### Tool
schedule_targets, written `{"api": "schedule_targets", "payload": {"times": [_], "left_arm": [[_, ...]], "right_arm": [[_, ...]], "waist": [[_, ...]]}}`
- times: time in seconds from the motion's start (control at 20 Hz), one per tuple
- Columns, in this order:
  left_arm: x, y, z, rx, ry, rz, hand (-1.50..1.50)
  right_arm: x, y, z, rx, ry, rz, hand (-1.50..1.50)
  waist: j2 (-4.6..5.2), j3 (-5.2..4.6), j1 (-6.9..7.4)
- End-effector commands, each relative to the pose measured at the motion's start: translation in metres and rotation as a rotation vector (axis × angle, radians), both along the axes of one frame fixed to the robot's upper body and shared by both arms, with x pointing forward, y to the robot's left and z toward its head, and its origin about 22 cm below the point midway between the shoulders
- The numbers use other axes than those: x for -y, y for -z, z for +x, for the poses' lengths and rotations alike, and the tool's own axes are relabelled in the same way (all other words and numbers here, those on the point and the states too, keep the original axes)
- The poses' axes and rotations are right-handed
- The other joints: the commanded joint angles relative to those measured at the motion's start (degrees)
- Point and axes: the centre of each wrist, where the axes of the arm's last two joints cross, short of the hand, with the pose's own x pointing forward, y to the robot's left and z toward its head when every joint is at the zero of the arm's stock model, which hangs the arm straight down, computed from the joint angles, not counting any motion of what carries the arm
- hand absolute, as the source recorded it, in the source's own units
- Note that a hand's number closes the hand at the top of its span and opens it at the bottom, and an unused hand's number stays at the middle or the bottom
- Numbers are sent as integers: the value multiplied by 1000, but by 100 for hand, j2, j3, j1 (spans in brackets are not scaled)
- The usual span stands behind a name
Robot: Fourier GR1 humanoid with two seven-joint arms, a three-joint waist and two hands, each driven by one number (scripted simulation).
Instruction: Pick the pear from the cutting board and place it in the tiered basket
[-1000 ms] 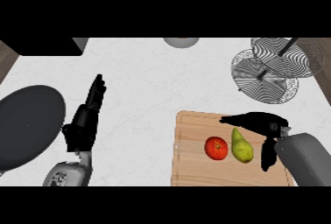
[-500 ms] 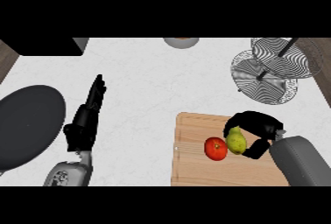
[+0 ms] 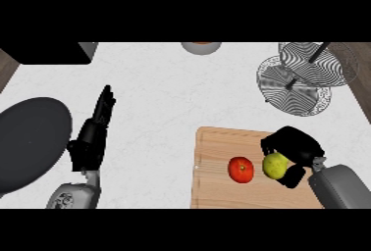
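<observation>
The right hand (image 3: 296,153) is curled round the pear (image 3: 275,164), its dark fingers (image 3: 290,139) arched over the far side and the thumb tucked below, so the yellow-green fruit shows only through the gap between them. The pear sits over the cutting board (image 3: 217,171), inside the curl of those fingers; whether it is already off the wood I cannot tell. Just beyond the fingers' inner side lies a tomato (image 3: 241,169), close to the pear but apart from it.

I judge the pear light and stiff-skinned, smooth enough to slip, and narrower toward its stem, so taking it round the fat lower belly looks safest. It would bruise if squeezed hard or knocked against the wire of the tiered basket (image 3: 301,76), which stands well past the fingertips, up and away on the surface (image 3: 188,98).

Against the frame half a second back, the hand is wrapped much the same, though the pear and hand appear shifted slightly toward the board's right edge; a full second back the fingers were spread beside the fruit, not closed.

The left hand (image 3: 91,142) rests with straight fingers, far off to the side.
</observation>
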Motion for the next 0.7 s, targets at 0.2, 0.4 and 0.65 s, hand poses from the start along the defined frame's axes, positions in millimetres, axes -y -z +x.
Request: {"api": "schedule_targets", "payload": {"times": [0.2, 0.4, 0.65], "left_arm": [[-5, 1, -6, -9, 21, -20, 0], [7, -8, 1, -7, -3, -15, 0], [-3, -3, -6, 5, -17, 0, 0]], "right_arm": [[20, -18, -38, 255, 112, -178, 150], [42, -58, -44, 377, 167, -148, 150], [50, -125, -47, 502, 236, -40, 150]], "waist": [[29, 11, -7], [24, 11, -42], [5, 7, -84]]}}
